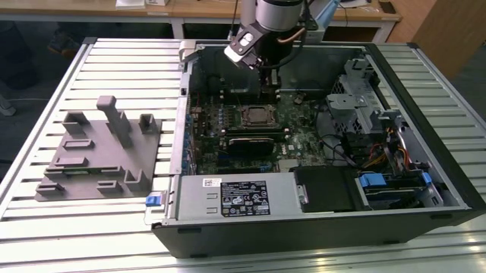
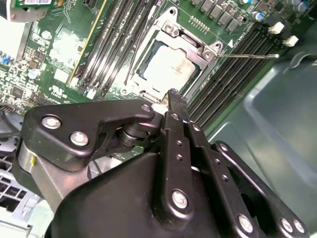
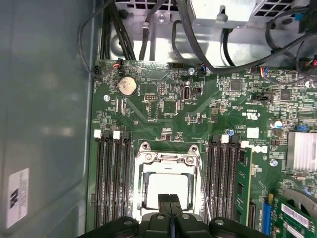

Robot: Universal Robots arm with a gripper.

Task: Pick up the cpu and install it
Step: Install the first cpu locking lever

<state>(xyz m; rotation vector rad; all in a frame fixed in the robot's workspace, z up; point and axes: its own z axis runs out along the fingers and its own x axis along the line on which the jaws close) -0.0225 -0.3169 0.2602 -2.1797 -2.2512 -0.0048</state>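
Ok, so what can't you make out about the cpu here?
- First wrist view: the gripper covers one edge of the cpu.
- Second wrist view: the gripper's body hides the near corner of the socket frame.
- Exterior view: the cpu is too small to tell whether it sits flat.
- Whether the gripper touches the cpu: cannot tell.

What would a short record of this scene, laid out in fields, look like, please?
cpu: lying inside the socket frame, silvery top exposed
gripper: over the motherboard, close beside the socket frame, holding nothing
fingers: closed together
grey fixture: on the slatted table, at the exterior view's left of the open case
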